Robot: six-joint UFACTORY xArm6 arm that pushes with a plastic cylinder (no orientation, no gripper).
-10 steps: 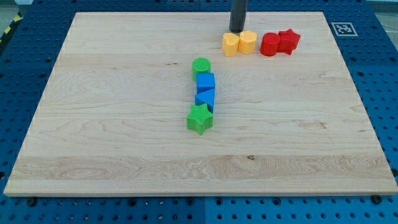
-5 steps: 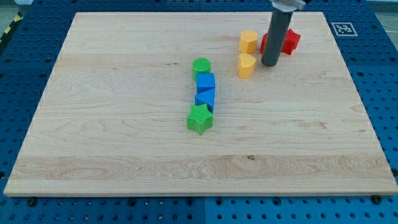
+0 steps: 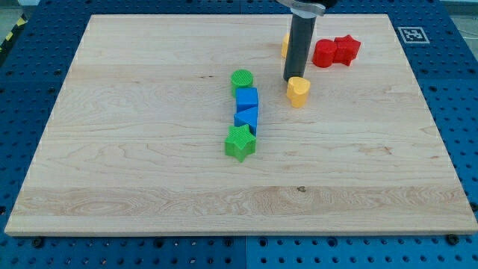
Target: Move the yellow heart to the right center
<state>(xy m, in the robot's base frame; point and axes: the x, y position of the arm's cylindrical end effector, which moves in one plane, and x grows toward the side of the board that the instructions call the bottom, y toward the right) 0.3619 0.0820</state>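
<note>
Nearest the view's bottom, a green star (image 3: 240, 143), two blue blocks (image 3: 246, 109) and a green cylinder (image 3: 241, 79) form a column mid-board. Beyond, the yellow heart (image 3: 298, 91) sits right of centre, my tip (image 3: 291, 80) touching its upper-left edge — a bare rod, no jaws to open or close. Farther back, a second yellow block (image 3: 285, 45) hides behind the rod, beside two red blocks (image 3: 335, 51). An off-centre push could spin the heart away — or downward, not rightward.
</note>
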